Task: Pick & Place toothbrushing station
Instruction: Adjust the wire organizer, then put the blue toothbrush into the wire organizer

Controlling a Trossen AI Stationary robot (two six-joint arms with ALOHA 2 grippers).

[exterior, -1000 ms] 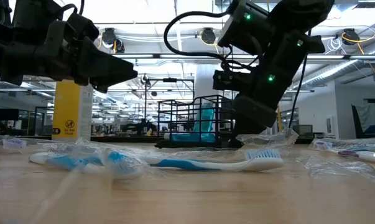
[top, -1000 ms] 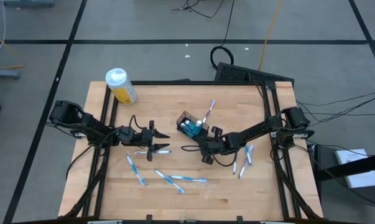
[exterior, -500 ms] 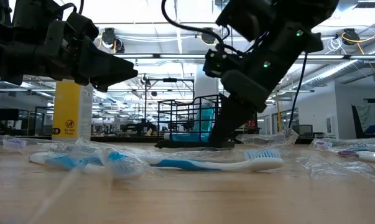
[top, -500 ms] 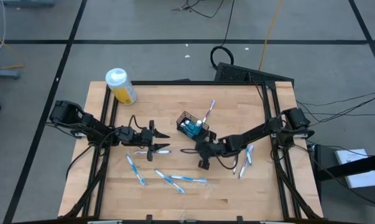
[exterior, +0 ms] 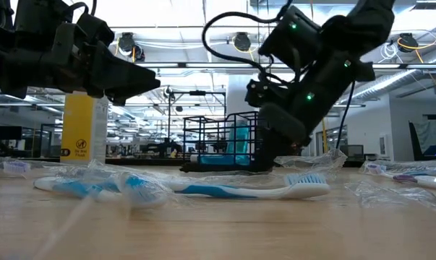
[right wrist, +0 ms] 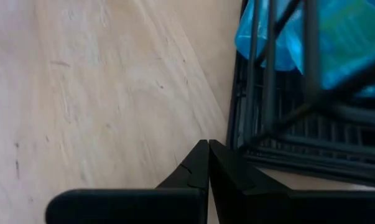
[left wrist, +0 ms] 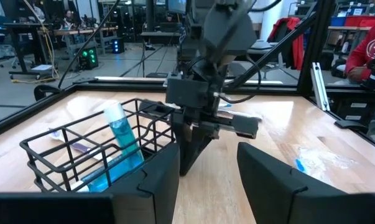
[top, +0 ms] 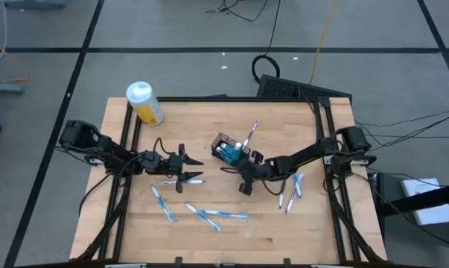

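Note:
The toothbrushing station, a black wire basket (top: pixel 228 149), stands on the table's middle with a teal tube (left wrist: pixel 115 146) inside and a toothbrush (top: pixel 249 134) leaning out over its far rim. My right gripper (right wrist: pixel 207 146) is shut and slants down, with its tips at the foot of the basket's near side (left wrist: pixel 168 149). My left gripper (top: pixel 190 170) hovers level to the basket's left, open, with nothing between its fingers. Wrapped toothbrushes (top: pixel 209 216) lie loose on the near part of the table. My right gripper's shut fingertips (left wrist: pixel 186 169) stand right beside the basket's bottom wire (right wrist: pixel 237 148), slanting down from the near right. A narrow strip of wood shows between them in the right wrist view; whether they touch the basket or the table I cannot tell.
A yellow bottle (top: pixel 144 103) with a white cap stands at the far left corner. More wrapped toothbrushes (top: pixel 293 190) lie at the right, under my right arm. One brush (exterior: pixel 254 189) lies close in front of the low camera. A black frame borders the table.
My right gripper swung out toward the table's near edge and then came back to the basket's near side, tipping and rolling a little on the way. Its fingers stayed shut. The basket kept its place.

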